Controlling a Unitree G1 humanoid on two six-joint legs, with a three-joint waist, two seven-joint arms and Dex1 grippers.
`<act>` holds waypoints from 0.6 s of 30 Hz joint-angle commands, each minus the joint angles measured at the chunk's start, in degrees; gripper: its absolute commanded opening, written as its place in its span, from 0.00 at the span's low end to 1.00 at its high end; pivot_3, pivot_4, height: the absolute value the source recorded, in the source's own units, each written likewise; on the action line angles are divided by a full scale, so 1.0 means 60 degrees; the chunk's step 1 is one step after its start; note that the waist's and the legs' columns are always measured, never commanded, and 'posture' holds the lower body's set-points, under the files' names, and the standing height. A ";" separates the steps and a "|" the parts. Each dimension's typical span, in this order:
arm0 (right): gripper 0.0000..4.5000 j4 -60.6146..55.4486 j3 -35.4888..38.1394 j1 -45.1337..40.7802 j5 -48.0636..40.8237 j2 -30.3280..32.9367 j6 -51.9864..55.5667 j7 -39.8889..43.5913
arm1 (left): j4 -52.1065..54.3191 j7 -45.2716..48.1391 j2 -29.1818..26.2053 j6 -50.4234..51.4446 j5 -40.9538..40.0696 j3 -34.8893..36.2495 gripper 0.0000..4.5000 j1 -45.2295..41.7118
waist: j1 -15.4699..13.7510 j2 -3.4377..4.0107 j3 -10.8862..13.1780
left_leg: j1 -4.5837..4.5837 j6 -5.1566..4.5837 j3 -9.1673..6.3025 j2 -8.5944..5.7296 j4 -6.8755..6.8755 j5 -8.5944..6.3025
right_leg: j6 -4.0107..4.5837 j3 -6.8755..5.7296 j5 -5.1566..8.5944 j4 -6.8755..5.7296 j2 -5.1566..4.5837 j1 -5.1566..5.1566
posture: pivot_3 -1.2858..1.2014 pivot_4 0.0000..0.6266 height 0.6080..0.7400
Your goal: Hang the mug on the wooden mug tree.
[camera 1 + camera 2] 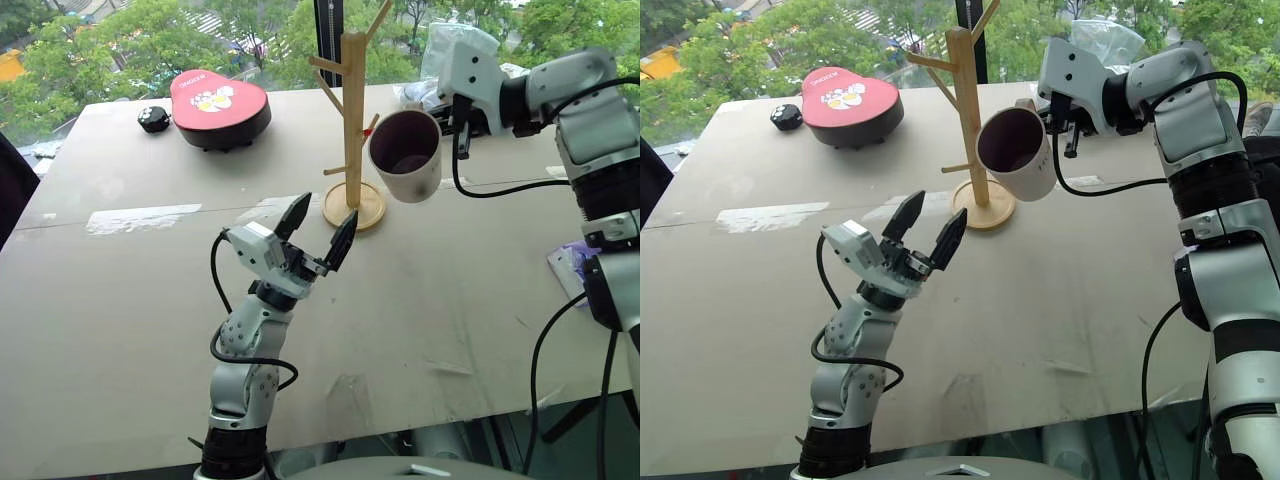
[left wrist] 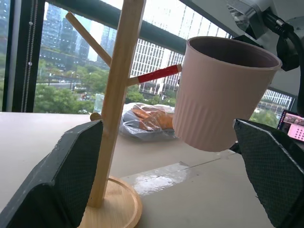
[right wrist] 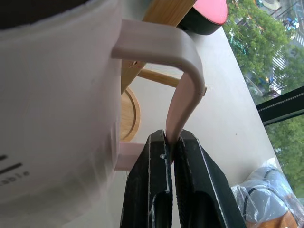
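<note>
The mug (image 1: 406, 155) hangs just beside the wooden mug tree's (image 1: 353, 120) red-tipped peg (image 2: 159, 74).

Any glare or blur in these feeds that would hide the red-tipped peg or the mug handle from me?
Left wrist view: bright window backlight, yet the red-tipped peg beside the mug reads clearly. Right wrist view: the mug handle is sharp, the right gripper shut on it. Head views: soft, even daylight, a pale sheen on the table left of the wooden mug tree, but the mug hides the peg in the right one and part of it in the left.
</note>
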State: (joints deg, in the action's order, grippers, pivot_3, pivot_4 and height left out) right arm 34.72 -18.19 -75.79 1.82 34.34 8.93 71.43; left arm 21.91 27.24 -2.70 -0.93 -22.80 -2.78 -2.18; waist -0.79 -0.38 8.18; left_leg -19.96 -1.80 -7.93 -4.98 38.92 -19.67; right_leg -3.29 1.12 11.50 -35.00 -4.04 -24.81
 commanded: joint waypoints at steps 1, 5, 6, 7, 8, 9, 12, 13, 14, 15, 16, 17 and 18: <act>0.00 -0.0142 0.0081 -0.0412 0.0135 -0.0070 -0.0062 0.0146 | 0.0224 0.0072 0.0074 -0.0298 -0.0202 -0.0120 1.00 -0.0058 | 0.0003 0.0000 0.0000 | -0.0001 0.0000 0.0000 0.0000 0.0001 0.0000 | 0.0001 0.0000 -0.0001 -0.0001 0.0000 0.0000 | 0.52 0.24 1.00; 0.00 -0.0147 0.0078 -0.0554 0.0335 -0.0365 0.0180 0.0070 | 0.0108 0.0109 0.0110 -0.0356 -0.0253 -0.0162 1.00 -0.0079 | 0.0027 0.0001 0.0000 | -0.0001 0.0000 -0.0002 0.0001 0.0004 0.0000 | 0.0003 0.0000 -0.0002 -0.0008 0.0002 -0.0003 | 0.52 0.24 1.00; 0.00 -0.0129 0.0054 -0.0579 0.0422 -0.0427 0.0220 0.0034 | 0.0080 0.0133 0.0094 -0.0365 -0.0260 -0.0166 1.00 -0.0094 | 0.0028 0.0001 0.0000 | -0.0001 0.0000 -0.0002 0.0001 0.0004 0.0000 | 0.0003 0.0000 -0.0002 -0.0008 0.0003 -0.0004 | 0.52 0.24 1.00; 0.00 -0.0119 0.0043 -0.0595 0.0492 -0.0470 0.0249 0.0015 | 0.0060 0.0149 0.0078 -0.0374 -0.0263 -0.0171 1.00 -0.0105 | 0.0028 0.0001 0.0000 | -0.0001 0.0000 -0.0002 0.0001 0.0005 0.0000 | 0.0003 0.0000 -0.0002 -0.0008 0.0003 -0.0004 | 0.52 0.24 1.00; 0.00 -0.0104 0.0026 -0.0610 0.0567 -0.0514 0.0262 -0.0001 | 0.0044 0.0160 0.0065 -0.0383 -0.0267 -0.0177 1.00 -0.0116 | 0.0029 0.0001 0.0000 | -0.0001 0.0000 -0.0002 0.0001 0.0005 0.0000 | 0.0003 0.0000 -0.0002 -0.0008 0.0003 -0.0004 | 0.52 0.24 1.00; 0.00 -0.0079 0.0006 -0.0632 0.0632 -0.0556 0.0260 -0.0014 | 0.0030 0.0160 0.0063 -0.0385 -0.0267 -0.0192 1.00 -0.0131 | 0.0026 0.0001 0.0000 | -0.0001 0.0000 -0.0002 0.0001 0.0006 0.0000 | 0.0003 0.0000 -0.0002 -0.0009 0.0003 -0.0004 | 0.52 0.24 1.00; 0.00 0.0060 -0.0014 -0.0712 0.0741 -0.0704 0.0251 -0.0130 | -0.0036 0.0176 0.0045 -0.0393 -0.0209 -0.0250 1.00 -0.0145 | 0.0028 0.0001 0.0000 | -0.0001 0.0000 -0.0002 0.0000 0.0007 0.0000 | 0.0003 0.0000 -0.0002 -0.0011 0.0003 -0.0004 | 0.52 0.24 1.00; 0.00 0.0140 -0.0001 -0.0747 0.0766 -0.0761 0.0235 -0.0185 | -0.0070 0.0188 0.0036 -0.0406 -0.0178 -0.0273 1.00 -0.0136 | 0.0027 0.0001 0.0000 | -0.0001 0.0000 -0.0002 0.0000 0.0008 0.0000 | 0.0003 -0.0001 -0.0002 -0.0012 0.0003 -0.0004 | 0.52 0.24 1.00; 0.00 0.0220 0.0010 -0.0784 0.0788 -0.0806 0.0209 -0.0224 | -0.0093 0.0189 0.0026 -0.0417 -0.0156 -0.0294 1.00 -0.0128 | 0.0028 0.0001 0.0000 | -0.0001 0.0000 -0.0002 0.0000 0.0009 0.0000 | 0.0003 0.0000 -0.0002 -0.0013 0.0003 -0.0004 | 0.52 0.24 1.00; 0.00 0.0294 0.0026 -0.0820 0.0801 -0.0850 0.0199 -0.0264 | -0.0108 0.0184 0.0014 -0.0430 -0.0142 -0.0309 1.00 -0.0122 | 0.0030 0.0001 0.0000 | -0.0001 0.0000 -0.0002 0.0000 0.0010 0.0000 | 0.0003 -0.0001 -0.0002 -0.0014 0.0003 -0.0004 | 0.52 0.24 1.00; 0.00 0.0358 0.0053 -0.0857 0.0806 -0.0891 0.0202 -0.0315 | -0.0109 0.0170 0.0009 -0.0433 -0.0142 -0.0318 1.00 -0.0119 | 0.0033 0.0001 0.0000 | -0.0001 0.0000 -0.0002 0.0000 0.0010 0.0000 | 0.0003 -0.0001 -0.0002 -0.0014 0.0004 -0.0004 | 0.52 0.24 1.00; 0.06 0.0412 0.0078 -0.0888 0.0812 -0.0924 0.0202 -0.0365 | -0.0109 0.0158 0.0000 -0.0438 -0.0142 -0.0329 1.00 -0.0120 | 0.0032 0.0001 0.0000 | -0.0001 0.0000 -0.0002 0.0000 0.0011 0.0000 | 0.0003 -0.0001 -0.0002 -0.0015 0.0004 -0.0004 | 0.52 0.24 1.00; 0.14 0.0451 0.0099 -0.0914 0.0811 -0.0946 0.0209 -0.0403 | -0.0105 0.0146 -0.0010 -0.0447 -0.0140 -0.0344 1.00 -0.0118 | 0.0030 0.0001 0.0000 | -0.0001 0.0000 -0.0002 0.0000 0.0012 0.0000 | 0.0003 -0.0001 -0.0002 -0.0015 0.0003 -0.0004 | 0.52 0.24 1.00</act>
State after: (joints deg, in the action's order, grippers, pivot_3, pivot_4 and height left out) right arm 37.68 -19.35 -78.55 6.58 28.69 10.72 69.87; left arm 19.83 27.82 -2.83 -2.13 -23.73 -4.49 -2.52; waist -0.61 -0.37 8.18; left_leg -19.97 -1.80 -7.95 -4.98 39.00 -19.67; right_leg -3.28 1.11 11.48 -35.09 -4.02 -24.84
